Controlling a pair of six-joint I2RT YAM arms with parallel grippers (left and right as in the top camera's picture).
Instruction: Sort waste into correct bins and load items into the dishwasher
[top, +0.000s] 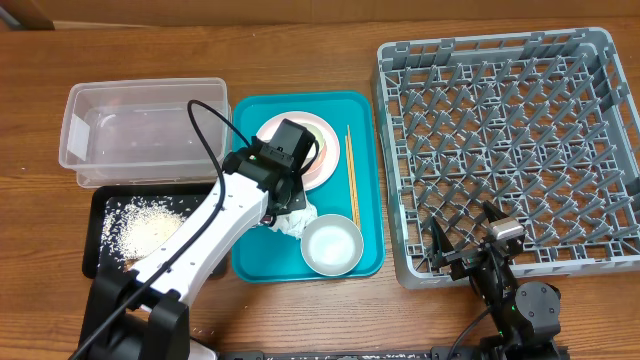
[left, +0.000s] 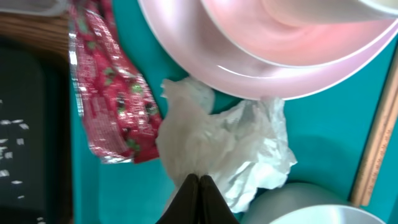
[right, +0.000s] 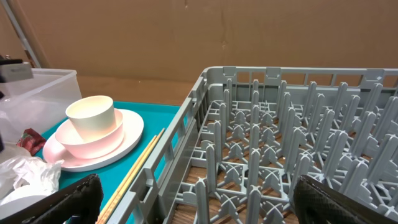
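Your left pincer (left: 199, 186) is shut, tips above the crumpled white napkin (left: 230, 149); shiny red wrapper (left: 112, 106) to its left, round pink plate (left: 249, 68) beyond. Your right pincer (right: 199, 202) is wide open, grey lattice rack (right: 280, 143) ahead.

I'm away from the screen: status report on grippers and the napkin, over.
Left gripper shut, tips above the crumpled napkin, not gripping it. Right gripper open, empty, at the dish rack. Red wrapper beside napkin, pink plate rim overhanging it.

Looks like a lab test bench to me: big grey plastic lattice dish rack (top: 510, 150) parked on a wooden table (top: 150, 50), plain brown board wall (right: 186, 37) behind it.
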